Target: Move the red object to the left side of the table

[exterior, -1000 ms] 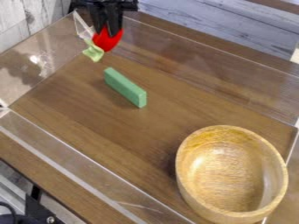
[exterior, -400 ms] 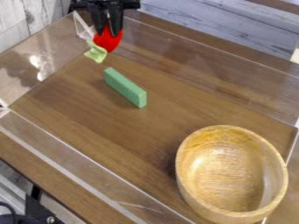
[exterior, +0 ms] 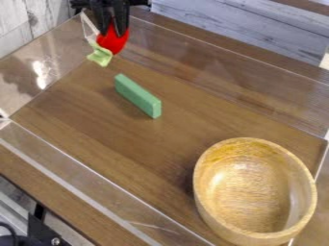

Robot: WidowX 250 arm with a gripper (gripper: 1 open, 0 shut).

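Camera view: gripper (exterior: 111, 31) clamped on the red object (exterior: 112, 40) at far left of the table (exterior: 218, 106), leafy green end hanging out lower left. Held just above the surface, probably so it can be set down there. Green block (exterior: 138, 95) lies nearby, wooden bowl (exterior: 255, 198) near right, both clear.

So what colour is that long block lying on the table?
Green: the block shows plainly in the camera view, lying on the brown wood-grain table.
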